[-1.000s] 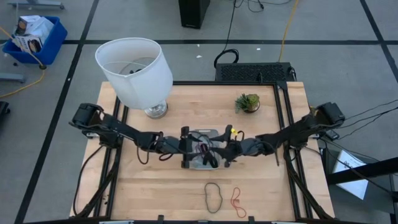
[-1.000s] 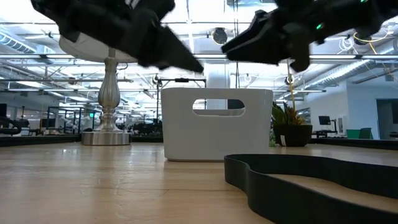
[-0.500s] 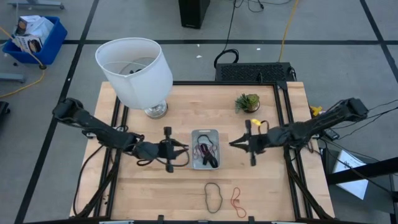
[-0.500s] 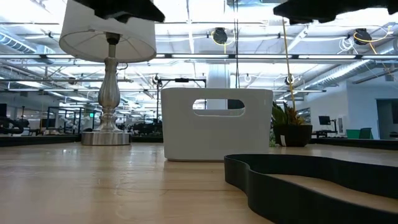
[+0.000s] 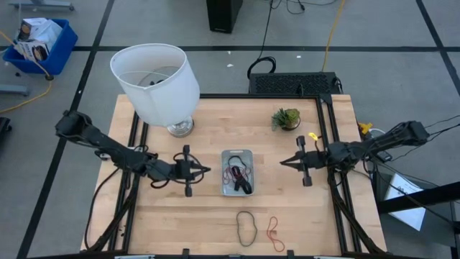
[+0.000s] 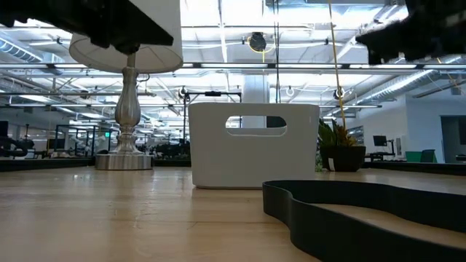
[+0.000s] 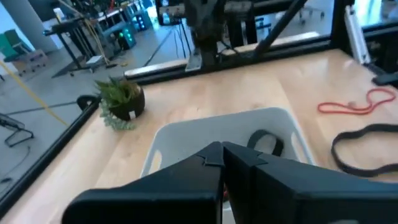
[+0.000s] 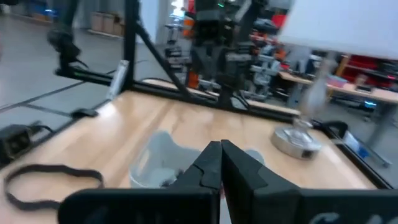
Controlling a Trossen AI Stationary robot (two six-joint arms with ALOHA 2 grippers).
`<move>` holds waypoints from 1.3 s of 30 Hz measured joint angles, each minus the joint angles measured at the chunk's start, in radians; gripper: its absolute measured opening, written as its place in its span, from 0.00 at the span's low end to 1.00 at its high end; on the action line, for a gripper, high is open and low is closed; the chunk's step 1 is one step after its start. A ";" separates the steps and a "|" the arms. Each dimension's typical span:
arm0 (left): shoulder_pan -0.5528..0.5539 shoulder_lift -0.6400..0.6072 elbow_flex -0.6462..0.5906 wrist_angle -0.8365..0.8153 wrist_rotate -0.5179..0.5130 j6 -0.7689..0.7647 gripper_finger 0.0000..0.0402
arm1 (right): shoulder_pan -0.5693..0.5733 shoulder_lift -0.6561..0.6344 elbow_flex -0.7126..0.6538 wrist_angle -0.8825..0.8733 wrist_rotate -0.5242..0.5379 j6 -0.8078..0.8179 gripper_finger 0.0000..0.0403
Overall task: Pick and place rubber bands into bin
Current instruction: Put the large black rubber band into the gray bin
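Some rubber bands (image 5: 238,176) are seen in the bin (image 5: 237,155), two remain on the table (image 5: 172,223), and both empty grippers (image 5: 203,170) (image 5: 284,162) are closed.

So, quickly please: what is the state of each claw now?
Left claw: closed, holding nothing.
Right claw: closed, holding nothing.

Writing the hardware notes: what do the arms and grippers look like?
Two slim dark jointed arms. The left gripper and right gripper are black, each with two tapered wedge-shaped fingers and a short crossbar behind them. Black cables loop along the links; a yellow tag sits on the right arm.
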State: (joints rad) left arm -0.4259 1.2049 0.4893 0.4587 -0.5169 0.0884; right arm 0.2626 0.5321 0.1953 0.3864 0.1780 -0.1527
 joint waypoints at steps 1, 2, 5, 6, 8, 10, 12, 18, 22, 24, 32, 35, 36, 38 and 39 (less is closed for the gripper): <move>-0.003 0.000 0.000 0.004 0.000 -0.005 0.01 | -0.002 -0.014 -0.027 0.009 0.011 0.003 0.00; -0.004 -0.001 0.001 0.011 0.001 -0.007 0.01 | -0.004 -0.025 -0.048 0.028 0.015 0.002 0.00; -0.018 -0.001 0.001 0.015 0.001 0.003 0.01 | -0.019 -0.071 -0.077 0.017 0.004 0.012 0.00; -0.024 -0.001 0.001 0.016 0.001 0.004 0.01 | -0.023 -0.082 -0.078 0.017 0.003 0.014 0.00; -0.030 -0.001 0.002 0.025 -0.002 -0.014 0.01 | -0.029 -0.115 -0.083 0.004 0.003 0.013 0.00; -0.028 0.010 0.003 0.029 -0.003 -0.055 0.01 | -0.038 -0.142 -0.085 -0.019 0.003 0.009 0.00; -0.028 0.040 0.004 0.034 -0.003 -0.072 0.01 | -0.045 -0.170 -0.085 -0.037 -0.008 0.009 0.00; -0.035 0.232 0.149 -0.024 0.058 -0.126 0.00 | -0.063 -0.201 -0.084 -0.086 -0.050 0.013 0.00; -0.039 0.425 0.379 -0.190 0.138 -0.116 0.01 | -0.068 -0.203 -0.084 -0.082 -0.049 0.013 0.00; -0.048 0.508 0.489 -0.277 0.181 -0.099 0.01 | -0.068 -0.204 -0.084 -0.087 -0.050 0.019 0.00; -0.107 0.713 0.833 -0.618 0.351 -0.020 0.09 | -0.067 -0.204 -0.084 -0.100 -0.052 0.061 0.00; -0.130 0.760 0.897 -0.713 0.305 0.036 0.16 | -0.065 -0.204 -0.084 -0.102 -0.052 0.075 0.00; -0.135 0.770 0.908 -0.725 0.284 0.048 0.20 | -0.065 -0.204 -0.084 -0.102 -0.052 0.082 0.00; -0.138 0.792 0.936 -0.722 0.264 0.082 0.27 | -0.065 -0.204 -0.084 -0.102 -0.052 0.094 0.00; -0.140 0.802 0.950 -0.714 0.250 0.096 0.31 | -0.065 -0.204 -0.084 -0.103 -0.052 0.099 0.00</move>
State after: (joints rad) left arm -0.5657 2.0070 1.4389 -0.2551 -0.2673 0.1843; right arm 0.1978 0.3284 0.1108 0.2836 0.1257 -0.0542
